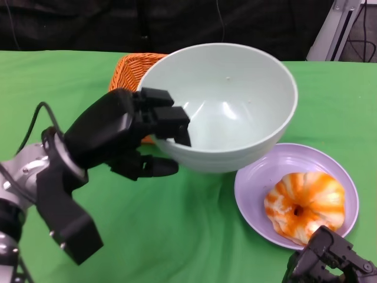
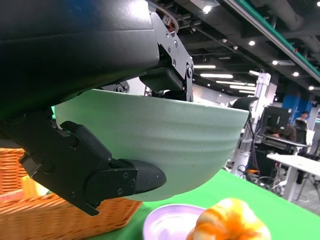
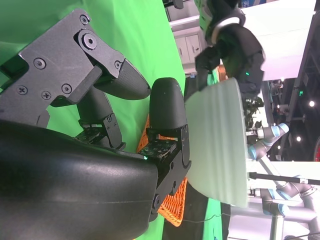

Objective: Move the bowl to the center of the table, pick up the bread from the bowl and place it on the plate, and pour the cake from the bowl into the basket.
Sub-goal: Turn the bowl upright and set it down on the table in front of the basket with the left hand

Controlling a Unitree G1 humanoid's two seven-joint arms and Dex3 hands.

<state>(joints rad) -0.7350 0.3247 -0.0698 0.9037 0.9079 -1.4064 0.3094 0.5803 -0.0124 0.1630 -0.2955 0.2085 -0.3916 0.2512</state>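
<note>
Well, the left hand (image 1: 126, 132) grips the pale green bowl (image 1: 235, 100) by its near rim, lifted beside the orange wicker basket (image 1: 132, 65). The bread (image 1: 305, 203) already sits on the purple plate (image 1: 259, 177). The bowl looks rigid, smooth, likely slippery; rim pinching seems safest. The right hand (image 1: 330, 256): I can't tell.

The left hand (image 1: 132, 132) grips the bowl (image 1: 235, 112) rim, raised and tilted, while the right hand (image 1: 330, 256) hangs low, holding nothing
</note>
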